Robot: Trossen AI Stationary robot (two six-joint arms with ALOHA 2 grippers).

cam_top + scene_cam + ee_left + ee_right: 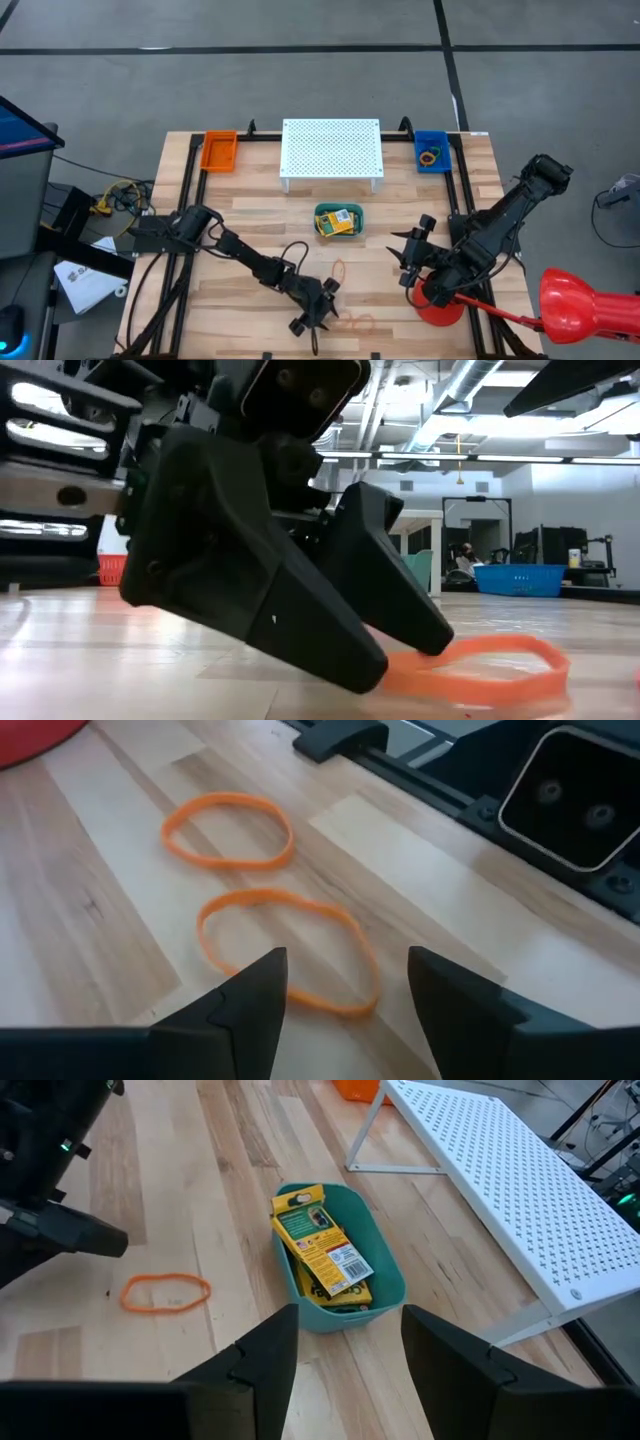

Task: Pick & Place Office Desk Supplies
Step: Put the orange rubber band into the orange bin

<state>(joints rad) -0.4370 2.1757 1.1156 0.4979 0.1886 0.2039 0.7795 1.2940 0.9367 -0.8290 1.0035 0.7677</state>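
Note:
My left gripper (322, 312) is open and low over the table's near edge. Its fingers straddle the near end of an orange rubber band (285, 955), which also shows in the low view as the band (490, 670). A second orange band (228, 830) lies flat just beyond it. A third orange band (340, 270) lies flat nearer the table's middle. Two yellow-and-green crayon boxes (322, 1250) lie stacked in a teal bin (340, 222). My right gripper (350, 1370) is open and hangs above the table to the right of the bin. My left gripper comes slanting down from the table's left, fingers (360, 660) spread across the orange band's near end (330, 1005). The tips are down near the wood, and the band lies flat and slack. I cannot tell whether the tips touch it.
A white perforated stand (332, 150) sits at the far middle, with an orange bin (218, 150) to its left. To its right, a blue bin (432, 150) holds rubber bands. A red disc (440, 305) lies under the right arm. Black rails (420, 770) run near the bands.

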